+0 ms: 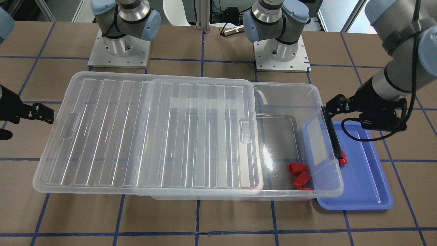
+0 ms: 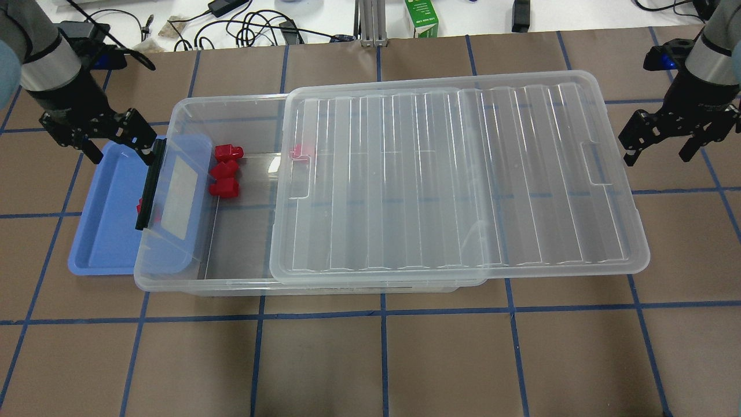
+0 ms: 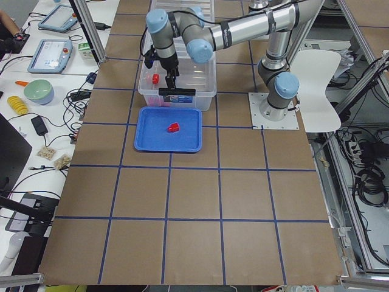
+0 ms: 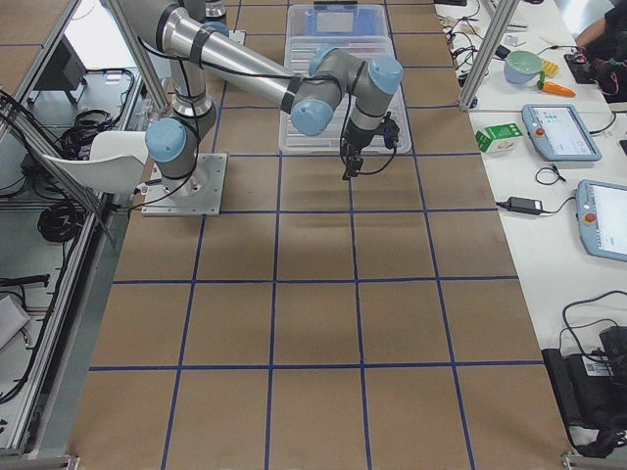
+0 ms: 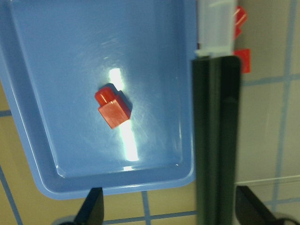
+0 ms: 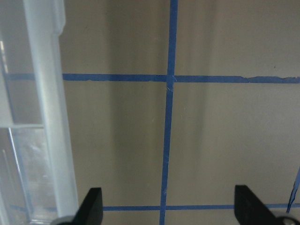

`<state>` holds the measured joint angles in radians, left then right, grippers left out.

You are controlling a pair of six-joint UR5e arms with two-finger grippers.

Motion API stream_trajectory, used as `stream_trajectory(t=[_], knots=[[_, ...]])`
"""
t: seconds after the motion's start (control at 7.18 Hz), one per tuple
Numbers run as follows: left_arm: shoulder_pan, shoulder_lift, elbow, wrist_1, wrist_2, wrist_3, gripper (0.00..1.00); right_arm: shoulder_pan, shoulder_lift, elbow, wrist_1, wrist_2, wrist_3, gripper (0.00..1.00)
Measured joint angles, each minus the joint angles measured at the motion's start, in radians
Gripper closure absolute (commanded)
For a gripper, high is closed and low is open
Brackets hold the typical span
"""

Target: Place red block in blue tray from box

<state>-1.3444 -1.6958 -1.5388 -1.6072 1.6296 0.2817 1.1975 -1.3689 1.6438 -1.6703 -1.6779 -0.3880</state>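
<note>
The red block lies alone on the floor of the blue tray. It also shows in the exterior left view. In the overhead view the tray sits against the left end of the clear box, partly under its black strip. My left gripper hovers above the tray's far end, open and empty. The lid is slid to the right, so the box's left end is open. My right gripper is open and empty past the lid's right end.
Three more red blocks cluster inside the open end of the box, and another shows through the lid's edge. Cables and a green carton lie beyond the table's far edge. Blue tape lines grid the brown table.
</note>
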Motion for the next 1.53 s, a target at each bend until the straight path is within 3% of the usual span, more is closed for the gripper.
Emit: stream_trajectory(t=[0.28,0.56,1.11,1.53], knots=[[-0.132,0.107,0.031,-0.039,0.002,-0.126,0.00,0.006,0.001,0.001,0.004,0.000,0.043,0.00],[-0.174,0.180,0.010,-0.023,-0.005,-0.120,0.00,0.011,0.002,0.002,0.006,0.003,0.070,0.00],[-0.174,0.172,0.010,0.050,-0.072,-0.109,0.00,0.057,0.006,0.001,0.006,0.020,0.118,0.00],[-0.176,0.162,0.010,0.044,-0.058,-0.100,0.00,0.117,0.007,0.001,0.006,0.021,0.208,0.00]])
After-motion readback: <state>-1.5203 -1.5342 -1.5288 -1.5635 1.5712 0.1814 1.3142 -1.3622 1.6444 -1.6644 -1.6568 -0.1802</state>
